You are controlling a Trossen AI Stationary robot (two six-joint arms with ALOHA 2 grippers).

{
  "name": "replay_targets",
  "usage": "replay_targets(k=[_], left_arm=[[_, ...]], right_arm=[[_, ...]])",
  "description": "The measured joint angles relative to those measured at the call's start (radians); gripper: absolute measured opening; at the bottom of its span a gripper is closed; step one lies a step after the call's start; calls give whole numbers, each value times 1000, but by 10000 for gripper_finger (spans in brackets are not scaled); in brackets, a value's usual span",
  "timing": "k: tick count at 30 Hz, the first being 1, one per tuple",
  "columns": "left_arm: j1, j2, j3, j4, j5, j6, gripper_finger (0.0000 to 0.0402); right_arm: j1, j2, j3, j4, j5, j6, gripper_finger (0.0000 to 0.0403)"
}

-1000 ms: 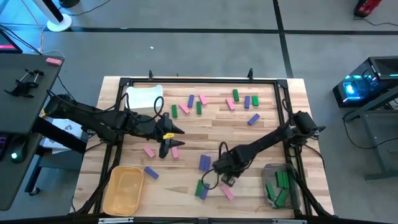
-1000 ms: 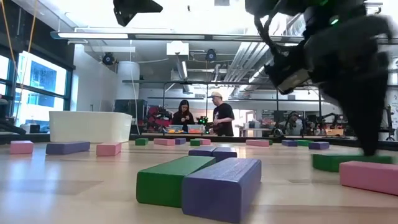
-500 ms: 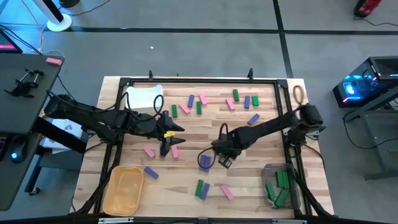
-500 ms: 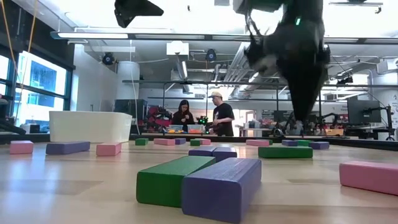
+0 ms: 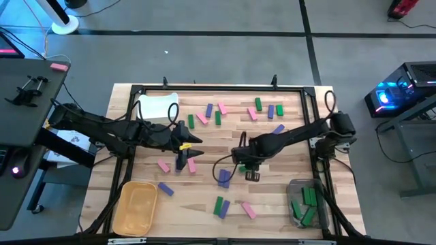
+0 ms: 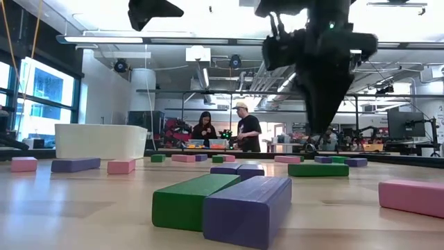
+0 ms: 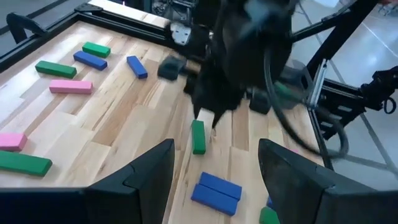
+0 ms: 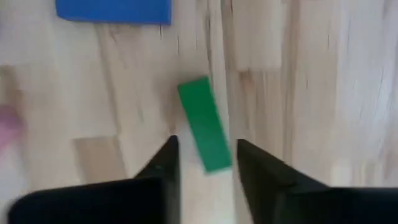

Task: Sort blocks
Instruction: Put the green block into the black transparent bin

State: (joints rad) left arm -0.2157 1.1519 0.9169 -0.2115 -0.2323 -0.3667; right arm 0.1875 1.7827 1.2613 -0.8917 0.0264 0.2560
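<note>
Green, pink and blue-purple blocks lie flat on the wooden table [image 5: 293, 146]. My right gripper [image 8: 208, 163] points down, open, above one green block [image 8: 205, 123], also seen in the low view [image 6: 318, 169] and the left wrist view [image 7: 198, 137]. Its fingers stand on either side of the block's end and clear of it. A blue-purple block [image 5: 224, 177] lies just beside that block. My left gripper [image 7: 214, 165] waits open over the table's left middle [image 5: 185, 151], with nothing between its fingers.
A white bin [image 5: 158, 105] stands far left, a yellow bin [image 5: 136, 206] near left, and a clear bin [image 5: 305, 202] with green blocks near right. More blocks lie along the far side [image 5: 218, 112] and near the front edge [image 5: 219, 205]. People stand in the room beyond.
My right gripper has gone from beside the near pink block toward the far edge, risen and rolled about its own axis. The green block now lies farther from the near edge than a second ago, flat on the table.
</note>
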Motion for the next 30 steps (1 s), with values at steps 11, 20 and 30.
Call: replay_targets(k=[11, 20, 30], left_arm=[[0, 0, 0, 8, -39, -54, 217], [0, -6, 0, 111, -23, -75, 217], [8, -121, 1, 317, 6, 138, 217]], right_arm=[[0, 157, 0, 49, -37, -238, 246], [2, 185, 4, 47, -62, -159, 117], [28, -53, 0, -125, -64, 113, 7]])
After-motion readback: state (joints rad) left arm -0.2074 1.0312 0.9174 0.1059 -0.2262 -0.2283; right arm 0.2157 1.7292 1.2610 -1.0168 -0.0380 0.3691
